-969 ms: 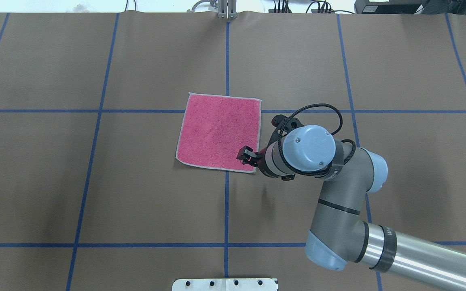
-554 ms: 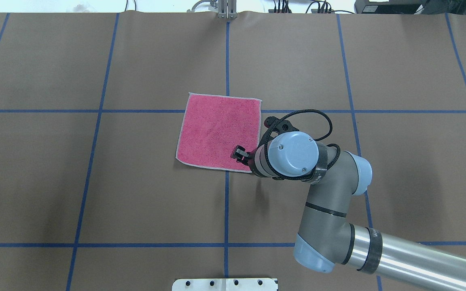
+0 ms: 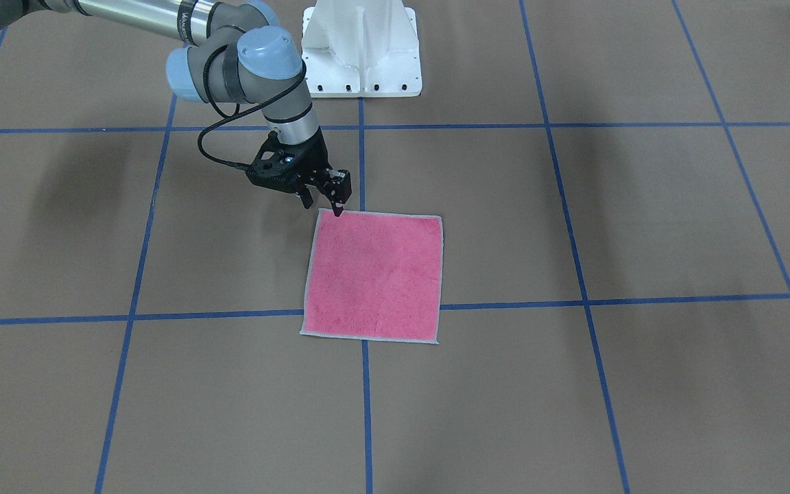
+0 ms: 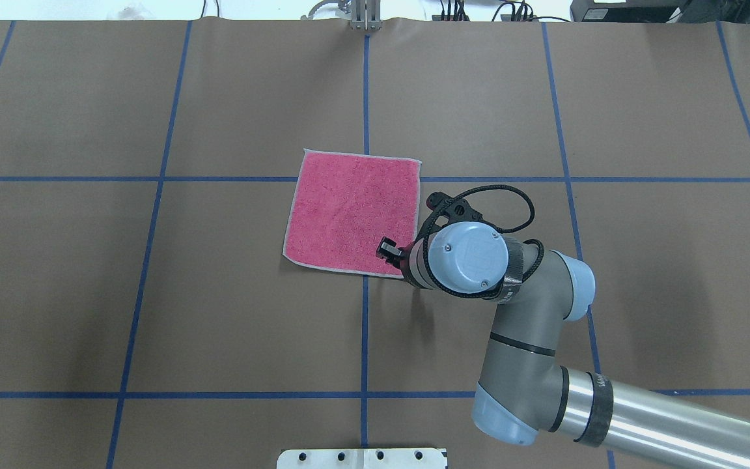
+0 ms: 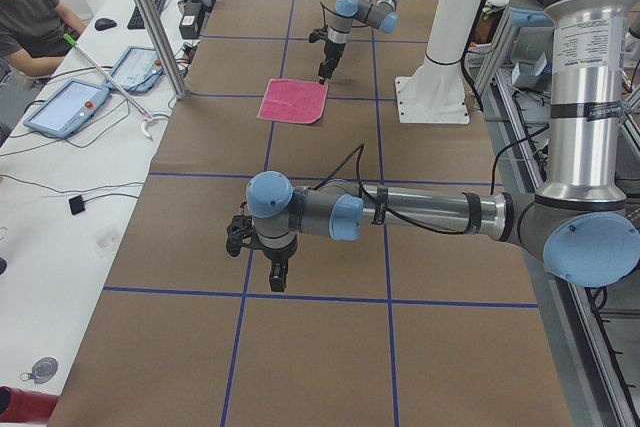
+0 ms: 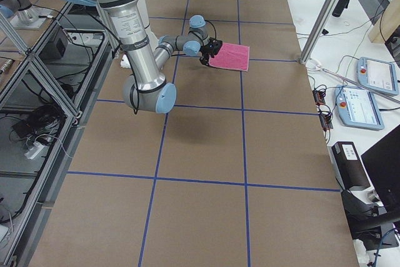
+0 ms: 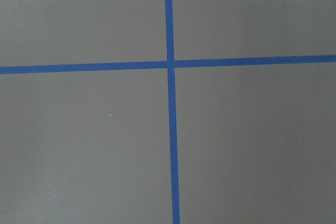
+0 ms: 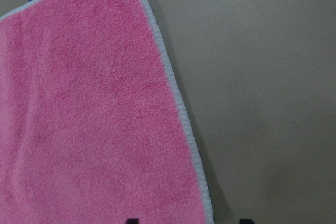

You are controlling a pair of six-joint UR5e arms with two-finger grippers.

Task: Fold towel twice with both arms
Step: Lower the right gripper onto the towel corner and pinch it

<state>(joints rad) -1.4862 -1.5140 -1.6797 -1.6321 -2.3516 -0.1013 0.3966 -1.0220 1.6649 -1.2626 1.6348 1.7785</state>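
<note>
The right arm (image 4: 544, 365) reaches in from the robot's side of the table (image 4: 153, 293). The right fingers (image 3: 339, 204) stand apart at the towel's near right corner, one over cloth and one over bare table. The towel (image 4: 352, 212) lies flat at mid-table, pink face up. The left fingers (image 5: 278, 279) hang over bare table, well apart from the towel; their state cannot be told.
</note>
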